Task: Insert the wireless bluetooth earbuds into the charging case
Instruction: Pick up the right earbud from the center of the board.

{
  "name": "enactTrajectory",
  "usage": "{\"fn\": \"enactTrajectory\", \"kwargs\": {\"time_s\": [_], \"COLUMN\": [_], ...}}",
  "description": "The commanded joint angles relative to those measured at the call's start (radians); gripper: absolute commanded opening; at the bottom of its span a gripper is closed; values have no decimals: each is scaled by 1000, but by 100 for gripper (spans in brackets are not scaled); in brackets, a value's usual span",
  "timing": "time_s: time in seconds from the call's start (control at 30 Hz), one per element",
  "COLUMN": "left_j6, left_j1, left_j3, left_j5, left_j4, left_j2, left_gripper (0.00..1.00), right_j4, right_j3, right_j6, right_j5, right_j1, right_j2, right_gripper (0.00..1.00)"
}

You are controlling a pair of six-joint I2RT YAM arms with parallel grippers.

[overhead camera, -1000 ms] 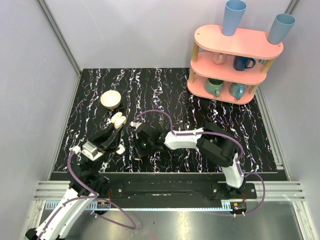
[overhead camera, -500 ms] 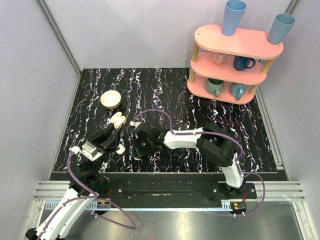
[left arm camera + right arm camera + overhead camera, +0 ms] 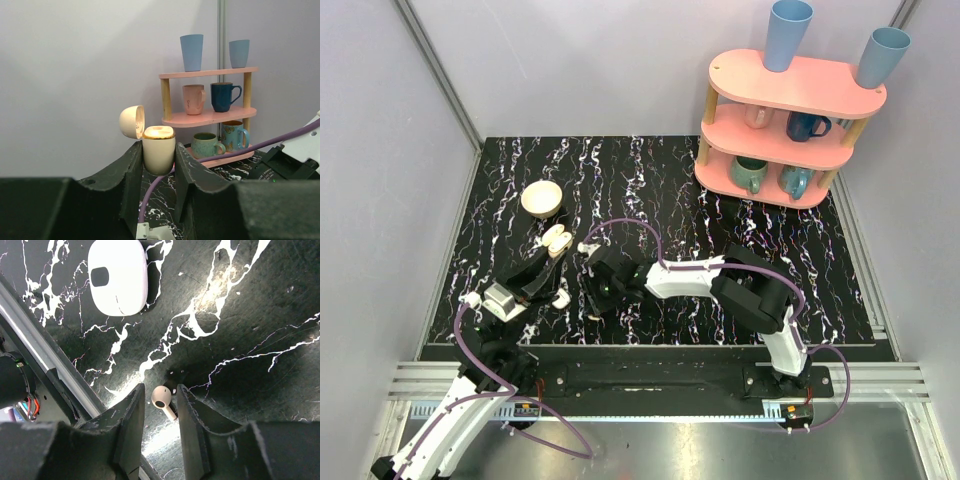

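Glossy black marble-look finish, white-veined with glare, is noted on the counter. The earbud is seen as smooth glossy white plastic, as is the white case. The charging case is logged as cream satin plastic with a gold metallic rim. The right pincer is made of matt black plastic. The shelf is painted pink, with bare wood posts.

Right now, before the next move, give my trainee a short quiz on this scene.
1. True or false: the cream case in the left gripper has its lid open.
2. What does the right gripper straddle? A) a spoon B) an earbud C) a coin
3. How many blue cups stand on top of the pink shelf?
Key: 1 true; 2 B; 3 two.
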Motion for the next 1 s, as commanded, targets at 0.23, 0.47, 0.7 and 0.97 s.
{"fn": "enactTrajectory", "kwargs": {"time_s": [0.23, 0.47, 0.7, 0.97], "left_j6": [-9, -11, -15, -15], "left_j1": [1, 1, -1, 1], "left_j3": [-4, -4, -7, -7], "left_j5": [-8, -8, -8, -6], "left_j4": [44, 44, 52, 49], "left_j2": [-93, -95, -91, -91], "left_gripper": [0, 0, 0, 0], "right_j4": [-43, -77, -88, -77], "right_j3": [14, 7, -3, -6], "right_j6": [-25, -34, -41, -51], "right_j5": [34, 74, 88, 92], "right_j1": [23, 29, 31, 29], "right_j2": [-16, -30, -24, -30], "right_gripper": [41, 41, 36, 25]}}
